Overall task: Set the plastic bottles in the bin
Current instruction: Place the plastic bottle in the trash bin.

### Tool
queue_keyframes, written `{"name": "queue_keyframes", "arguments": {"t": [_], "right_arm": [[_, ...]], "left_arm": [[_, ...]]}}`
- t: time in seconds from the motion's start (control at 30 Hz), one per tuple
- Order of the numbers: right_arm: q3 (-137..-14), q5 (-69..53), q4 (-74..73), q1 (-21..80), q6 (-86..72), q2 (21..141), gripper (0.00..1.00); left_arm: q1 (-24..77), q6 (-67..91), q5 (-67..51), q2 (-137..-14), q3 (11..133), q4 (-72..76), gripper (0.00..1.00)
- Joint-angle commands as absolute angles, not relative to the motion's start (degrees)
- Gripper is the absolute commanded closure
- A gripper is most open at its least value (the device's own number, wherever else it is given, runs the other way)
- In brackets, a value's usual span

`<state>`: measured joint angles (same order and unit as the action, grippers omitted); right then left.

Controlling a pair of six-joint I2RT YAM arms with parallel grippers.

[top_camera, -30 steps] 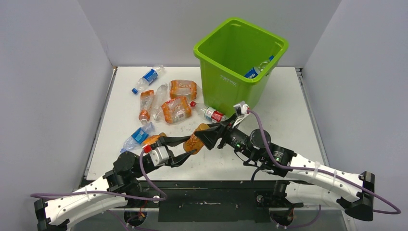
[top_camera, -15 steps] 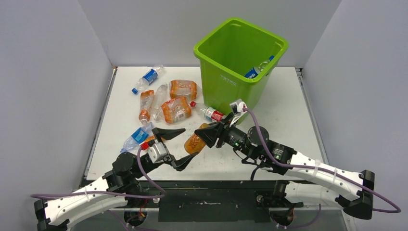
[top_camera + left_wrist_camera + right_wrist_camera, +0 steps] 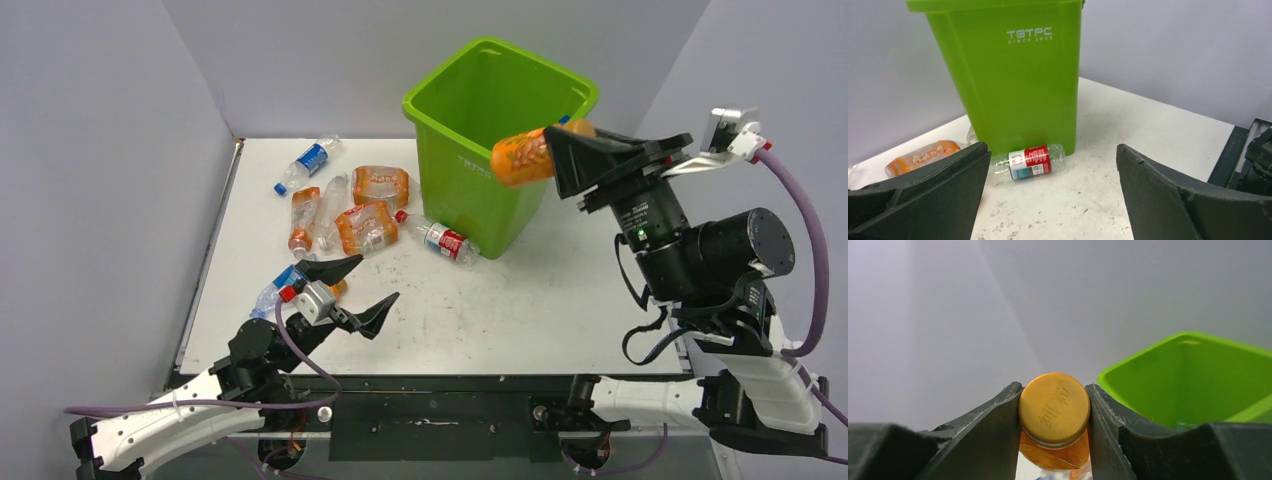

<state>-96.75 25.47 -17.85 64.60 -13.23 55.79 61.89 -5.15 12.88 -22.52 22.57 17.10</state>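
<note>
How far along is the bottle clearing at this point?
Done: little can be confirmed; the view into the bin is mostly blocked. In hand: the right gripper grips an orange bottle by its cap, raised near the bin's rim. Left: about seven bottles lie on the table, including the red-labelled bottle; the left gripper is open and empty.

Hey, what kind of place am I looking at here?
Probably a robotics lab test cell: plain grey partition walls box in a scuffed white table, two robot arms sit at its near edge, and crushed bottles lie beside a green bin.
</note>
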Motion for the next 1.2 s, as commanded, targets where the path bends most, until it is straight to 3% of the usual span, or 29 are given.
{"name": "queue_keyframes", "arguments": {"t": [0.0, 0.2, 0.37, 0.63, 0.87, 1.17], "right_arm": [[-101.17, 46.38, -15.15, 64.92, 2.72, 64.55, 0.95], [-111.47, 48.66, -4.17, 60.94, 11.06, 73.48, 0.95], [-127.16, 32.03, -17.51, 39.47, -6.94, 85.99, 0.95], [-125.97, 17.14, -14.07, 16.72, -27.34, 95.32, 0.95], [-129.93, 19.02, -15.18, 14.96, -25.01, 103.43, 0.95], [-125.37, 19.16, -17.28, 13.64, -25.18, 103.94, 0.94]], "left_arm": [[61.87, -4.61, 18.79, -23.62, 25.77, 15.32, 0.04], [61.96, -5.45, 23.35, -23.28, 25.58, 15.08, 0.04], [62.0, -5.49, 25.27, -23.21, 25.92, 14.47, 0.04], [62.05, -4.92, 30.94, -23.28, 26.48, 13.3, 0.04], [61.96, -4.71, 32.17, -23.34, 26.87, 12.9, 0.04], [61.04, -4.01, 33.0, -23.44, 27.16, 12.4, 0.04]]}}
